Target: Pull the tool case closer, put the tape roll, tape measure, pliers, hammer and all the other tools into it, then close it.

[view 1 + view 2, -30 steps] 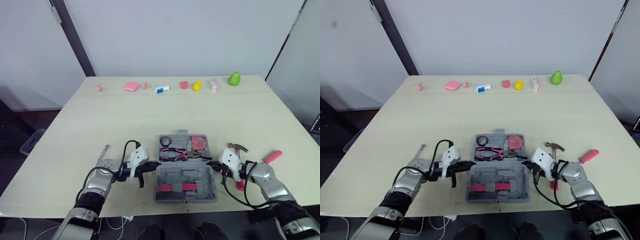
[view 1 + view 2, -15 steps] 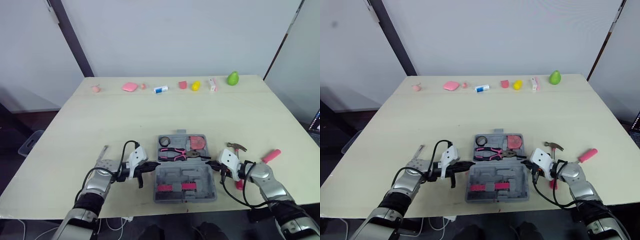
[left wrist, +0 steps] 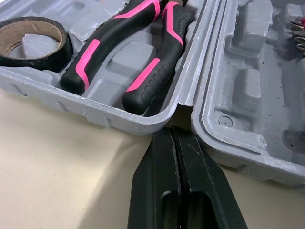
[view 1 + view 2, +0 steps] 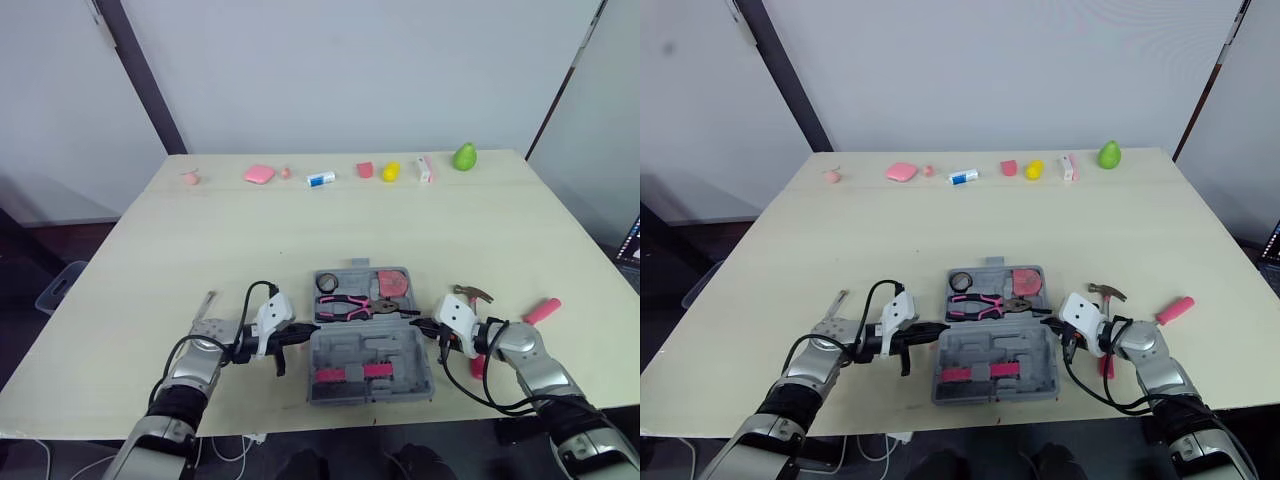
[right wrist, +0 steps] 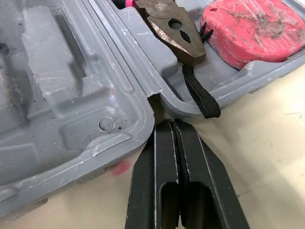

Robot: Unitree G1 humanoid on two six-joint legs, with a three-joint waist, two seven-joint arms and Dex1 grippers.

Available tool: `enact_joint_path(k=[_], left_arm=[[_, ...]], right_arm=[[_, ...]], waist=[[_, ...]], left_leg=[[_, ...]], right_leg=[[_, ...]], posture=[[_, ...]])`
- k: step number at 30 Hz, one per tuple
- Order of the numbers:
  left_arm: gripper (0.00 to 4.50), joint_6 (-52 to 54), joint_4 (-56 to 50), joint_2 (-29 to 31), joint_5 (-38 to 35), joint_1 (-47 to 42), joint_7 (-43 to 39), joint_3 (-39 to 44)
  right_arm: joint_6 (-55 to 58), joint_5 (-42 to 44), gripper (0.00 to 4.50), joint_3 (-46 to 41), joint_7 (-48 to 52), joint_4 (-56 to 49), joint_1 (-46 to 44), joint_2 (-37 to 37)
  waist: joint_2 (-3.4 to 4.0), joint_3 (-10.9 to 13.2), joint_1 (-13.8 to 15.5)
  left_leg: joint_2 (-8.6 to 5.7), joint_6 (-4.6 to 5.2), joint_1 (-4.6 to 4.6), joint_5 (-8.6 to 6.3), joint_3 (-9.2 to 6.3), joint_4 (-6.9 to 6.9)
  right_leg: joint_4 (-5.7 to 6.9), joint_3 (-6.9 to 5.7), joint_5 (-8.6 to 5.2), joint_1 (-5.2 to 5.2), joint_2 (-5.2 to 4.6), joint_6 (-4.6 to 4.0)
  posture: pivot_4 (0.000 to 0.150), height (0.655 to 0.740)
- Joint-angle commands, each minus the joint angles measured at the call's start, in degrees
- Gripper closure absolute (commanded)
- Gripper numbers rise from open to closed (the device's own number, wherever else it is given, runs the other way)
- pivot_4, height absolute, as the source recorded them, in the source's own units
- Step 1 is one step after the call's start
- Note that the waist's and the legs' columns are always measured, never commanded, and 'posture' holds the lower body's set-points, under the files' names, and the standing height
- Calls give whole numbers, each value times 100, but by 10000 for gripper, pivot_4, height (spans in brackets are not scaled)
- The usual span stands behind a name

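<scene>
The grey tool case (image 4: 372, 358) lies open near the table's front edge. Its far half holds the black tape roll (image 4: 329, 283), the pink-and-black pliers (image 4: 352, 305) and the pink tape measure (image 4: 397, 284). My left gripper (image 4: 300, 331) is shut, its tip at the hinge notch on the case's left side (image 3: 172, 131). My right gripper (image 4: 421, 326) is also shut, with its tip at the hinge notch on the right side (image 5: 172, 123). The hammer (image 4: 470, 295) lies on the table right of the case, partly hidden behind my right wrist.
A pink-handled tool (image 4: 543, 311) lies further right, and a thin metal tool (image 4: 205, 305) lies just beyond my left wrist. Small pink, blue-white and yellow items and a green pear (image 4: 466, 156) line the far edge. The table's front edge is just below the case.
The camera has shifted slightly. Both grippers and the case keep the same places relative to each other.
</scene>
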Motion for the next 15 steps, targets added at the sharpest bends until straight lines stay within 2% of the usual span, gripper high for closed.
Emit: enact_joint_path(k=[1, 15], left_arm=[[45000, 28, 174, 30, 145, -35, 93, -70], [45000, 74, 66, -7, 167, 18, 92, -130]], right_arm=[[12, 173, 44679, 126, 167, -350, -27, 114], [75, 99, 44679, 123, 161, -368, 28, 64]], waist=[[0, 0, 0], [0, 0, -4]], left_leg=[[0, 0, 0, 0, 0, 0], [0, 0, 0, 0, 0, 0]], right_leg=[[0, 0, 0, 0, 0, 0], [0, 1, 0, 0, 0, 0]], posture=[[1500, 7400], [1500, 7400]])
